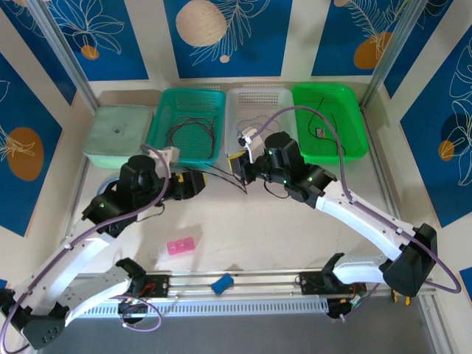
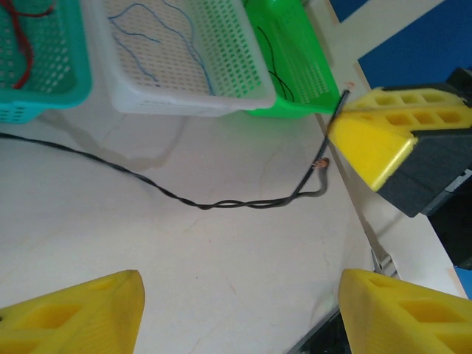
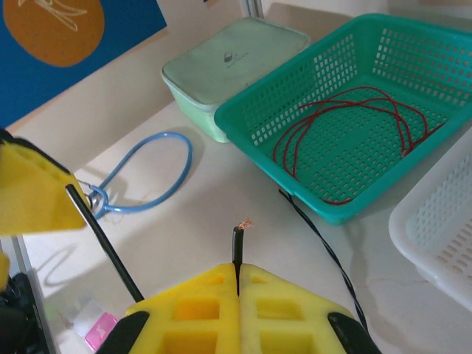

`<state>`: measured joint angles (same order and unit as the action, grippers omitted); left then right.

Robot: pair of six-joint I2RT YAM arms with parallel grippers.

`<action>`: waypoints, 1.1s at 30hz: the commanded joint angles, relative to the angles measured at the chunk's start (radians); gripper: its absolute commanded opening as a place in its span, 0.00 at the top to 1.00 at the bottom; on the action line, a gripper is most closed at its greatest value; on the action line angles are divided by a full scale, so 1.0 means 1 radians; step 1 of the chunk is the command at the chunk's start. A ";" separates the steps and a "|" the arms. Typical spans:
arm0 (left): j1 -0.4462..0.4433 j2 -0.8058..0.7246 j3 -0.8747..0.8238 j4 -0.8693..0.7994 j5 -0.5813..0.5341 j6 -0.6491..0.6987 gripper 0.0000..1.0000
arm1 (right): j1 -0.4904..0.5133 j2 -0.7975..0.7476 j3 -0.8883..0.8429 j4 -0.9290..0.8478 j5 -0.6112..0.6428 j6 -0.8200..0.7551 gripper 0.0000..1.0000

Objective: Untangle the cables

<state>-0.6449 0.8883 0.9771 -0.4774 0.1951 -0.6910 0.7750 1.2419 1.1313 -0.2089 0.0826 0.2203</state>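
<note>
— How many black cables (image 2: 243, 203) lie on the table (image 1: 295, 236)?
— Two, twisted together. The right gripper (image 3: 237, 269) pinches one end; the left gripper (image 2: 240, 284) stands wide.
— Baskets?
— Three: teal basket (image 1: 164, 110), white basket (image 1: 234, 103), green basket (image 1: 354, 125).

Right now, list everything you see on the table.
box: one, pale green, back left
teal basket: one, beside box
red cables: several loops, in teal basket
white basket: one, mid back
grey-blue cables: few, in white basket
green tray: one, back right, black wire inside
tube loop: one, light blue, left
twisted cables: pair, black, between claws
pink block: one, front
blue block: one, front rail
left claw: yellow, open
right claw: yellow, shut on twisted cables
</note>
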 commanded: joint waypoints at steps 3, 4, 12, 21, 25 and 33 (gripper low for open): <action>-0.071 0.074 0.041 0.129 -0.048 -0.004 0.37 | -0.009 -0.034 -0.017 0.040 -0.001 0.050 1.00; -0.078 0.088 0.041 0.154 -0.039 -0.005 0.39 | -0.010 -0.041 -0.019 0.040 -0.005 0.052 1.00; -0.099 0.164 0.076 0.252 -0.025 -0.004 0.48 | -0.025 -0.074 -0.019 0.022 -0.047 0.071 1.00; -0.102 0.171 0.069 0.337 -0.012 -0.017 0.60 | -0.035 -0.086 -0.013 0.022 -0.085 0.096 1.00; -0.105 0.169 0.068 0.370 0.012 -0.022 0.58 | -0.038 -0.087 -0.017 0.034 -0.092 0.109 1.00; -0.106 0.148 0.056 0.354 -0.023 -0.022 0.59 | -0.049 -0.076 0.008 0.028 -0.112 0.117 1.00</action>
<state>-0.7410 1.0565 1.0233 -0.1410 0.1886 -0.7113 0.7288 1.1744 1.1191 -0.1940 -0.0032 0.3237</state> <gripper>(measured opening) 0.426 0.050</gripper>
